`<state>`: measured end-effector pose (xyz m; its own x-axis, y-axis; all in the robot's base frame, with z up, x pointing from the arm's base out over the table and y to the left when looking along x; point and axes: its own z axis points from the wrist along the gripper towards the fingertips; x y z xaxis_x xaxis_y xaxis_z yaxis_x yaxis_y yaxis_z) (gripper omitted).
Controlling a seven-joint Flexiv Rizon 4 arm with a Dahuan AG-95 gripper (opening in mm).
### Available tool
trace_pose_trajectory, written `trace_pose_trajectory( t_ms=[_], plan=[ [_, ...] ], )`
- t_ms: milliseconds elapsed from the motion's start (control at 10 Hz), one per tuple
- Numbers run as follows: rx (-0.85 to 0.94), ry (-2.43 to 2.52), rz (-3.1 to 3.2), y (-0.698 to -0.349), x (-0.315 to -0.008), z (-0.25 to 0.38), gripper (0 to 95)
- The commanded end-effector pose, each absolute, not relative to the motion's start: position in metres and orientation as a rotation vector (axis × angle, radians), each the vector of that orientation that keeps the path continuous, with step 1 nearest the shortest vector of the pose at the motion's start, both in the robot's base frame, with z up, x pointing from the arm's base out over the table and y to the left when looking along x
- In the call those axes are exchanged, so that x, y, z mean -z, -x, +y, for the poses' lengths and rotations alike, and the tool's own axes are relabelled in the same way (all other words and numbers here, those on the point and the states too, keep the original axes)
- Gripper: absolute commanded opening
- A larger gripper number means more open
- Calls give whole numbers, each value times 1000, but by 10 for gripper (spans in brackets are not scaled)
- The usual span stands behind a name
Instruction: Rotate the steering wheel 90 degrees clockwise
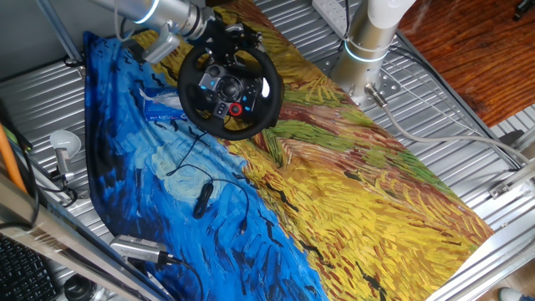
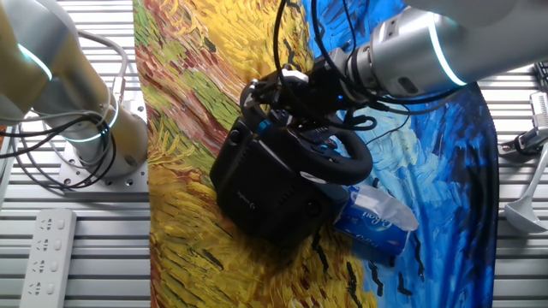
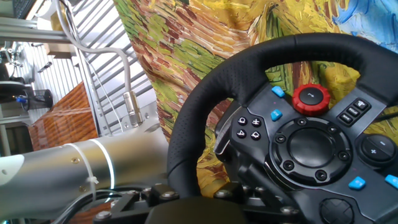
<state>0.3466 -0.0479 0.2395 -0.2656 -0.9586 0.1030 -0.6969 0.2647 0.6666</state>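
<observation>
The black steering wheel (image 1: pixel 230 81) stands on its base at the back left of the painted cloth, its hub facing the front. The red knob (image 1: pixel 236 109) sits low on the hub, towards the right. My gripper (image 1: pixel 221 37) is at the top of the rim, shut on it. From behind, the other fixed view shows the gripper (image 2: pixel 289 89) over the rim (image 2: pixel 347 158) and the boxy base (image 2: pixel 261 184). In the hand view the rim (image 3: pixel 186 130) runs down between the jaws of my gripper (image 3: pixel 186 198), with the red knob (image 3: pixel 311 98) at the upper right.
A blue tissue pack (image 1: pixel 159 109) lies against the wheel's left side. A small black cabled device (image 1: pixel 203 199) lies on the cloth in front. The robot's base (image 1: pixel 368 50) stands at the back right. A silver cylinder (image 1: pixel 138 248) lies at the front left edge.
</observation>
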Motion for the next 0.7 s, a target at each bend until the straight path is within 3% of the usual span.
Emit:
trace_pose_trajectory(
  t_ms=[100,700],
  plan=[
    [601,-1538,-2066,-347,-240,-48,570],
    [449,-1472,-2176,-348,-257,-37,570]
  ],
)
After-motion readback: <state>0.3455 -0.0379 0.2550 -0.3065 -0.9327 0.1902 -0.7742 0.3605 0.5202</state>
